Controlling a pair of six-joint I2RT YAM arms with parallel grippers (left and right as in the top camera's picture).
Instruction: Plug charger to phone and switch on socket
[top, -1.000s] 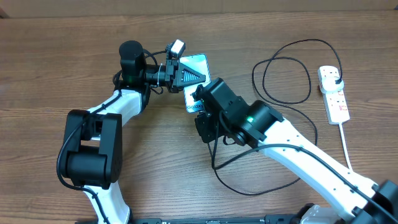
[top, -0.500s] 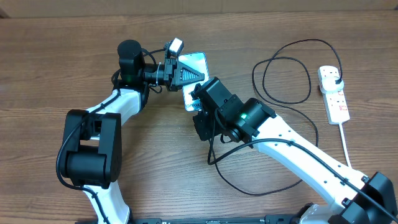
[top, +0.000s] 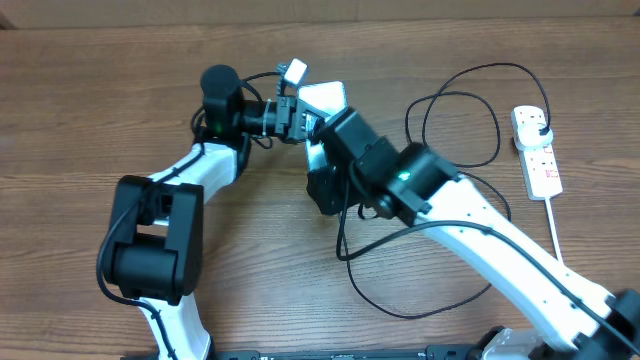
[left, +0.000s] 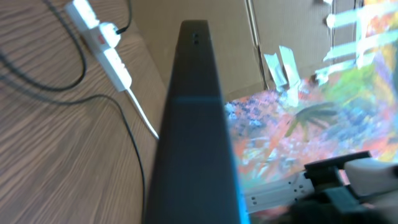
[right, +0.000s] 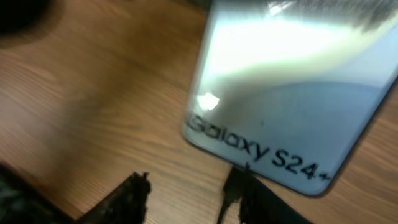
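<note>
The phone (top: 326, 97) is held up off the table, tilted, by my left gripper (top: 297, 112), which is shut on its edge. In the left wrist view its dark edge (left: 193, 130) fills the middle. In the right wrist view its lit screen (right: 292, 93) reads "Galaxy S24+". My right gripper (right: 186, 193) sits just below the phone's bottom edge with its jaws apart. The charger's connector tip (right: 245, 169) touches that edge beside the right finger. The black cable (top: 345, 240) hangs from there and loops (top: 460, 125) to the plug in the socket (top: 537, 152).
The white power strip (left: 99, 36) lies at the far right of the wooden table (top: 80, 120), its thick white cord (top: 556, 235) running toward the front edge. The cable loops cover the table between the right arm and the strip.
The left gripper has turned and shifted right, raising and tilting the phone. The right arm has followed up, staying at the phone's bottom edge.
</note>
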